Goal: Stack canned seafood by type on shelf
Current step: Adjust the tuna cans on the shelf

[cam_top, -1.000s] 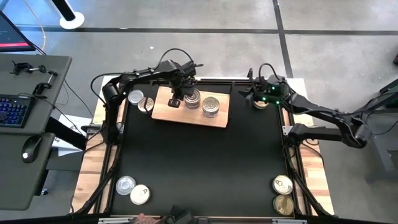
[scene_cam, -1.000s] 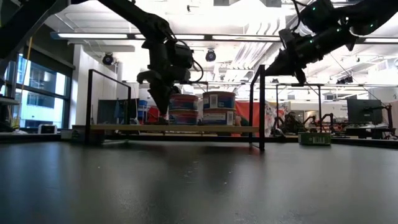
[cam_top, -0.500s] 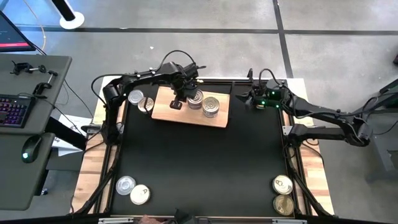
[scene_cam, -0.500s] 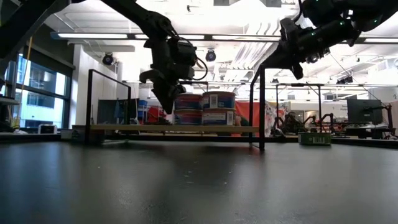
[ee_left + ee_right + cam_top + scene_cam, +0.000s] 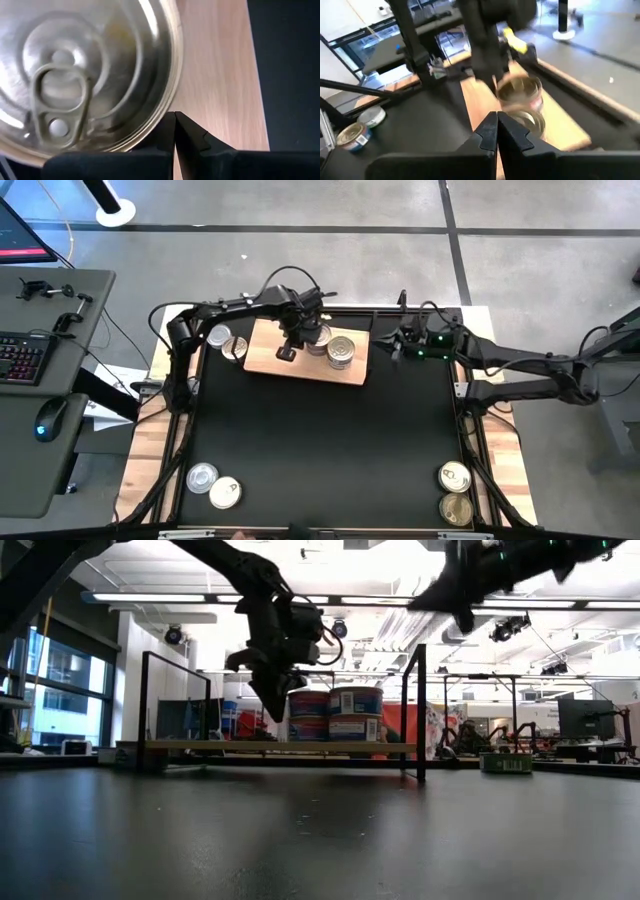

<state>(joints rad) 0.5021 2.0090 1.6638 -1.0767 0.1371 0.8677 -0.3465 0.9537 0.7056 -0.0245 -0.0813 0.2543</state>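
Two stacks of two canned-seafood tins stand side by side on the light-wood shelf (image 5: 268, 360): the left stack (image 5: 314, 337) and the right stack (image 5: 341, 351). My left gripper (image 5: 297, 341) is shut and points down at the left stack's left side, as the low view shows (image 5: 274, 705). The left wrist view fills with that stack's gold pull-tab lid (image 5: 85, 75) above the shelf board (image 5: 215, 75). My right gripper (image 5: 393, 348) hangs shut and empty, high above the table, right of the shelf, and looks toward the stacks (image 5: 520, 95). My left gripper's shut fingers (image 5: 170, 125) stand against the left side of the left stack's upper tin, just under the lid's rim (image 5: 167, 102). They come from above, pointing down. The lid overhangs the exact place of contact. The stack stands upright on the shelf.
Two loose tins (image 5: 218, 335) (image 5: 236, 347) sit left of the shelf on the black mat. Two more lie near the front left (image 5: 203, 476) (image 5: 225, 493) and two near the front right (image 5: 455, 476) (image 5: 456, 508). A black frame (image 5: 420, 710) rises at each end of the shelf.
My left gripper has moved, still shut, toward the table's right edge, and the left stack has slid along the shelf with it, closer to the right stack. My right gripper, shut, has swung up and toward the shelf.
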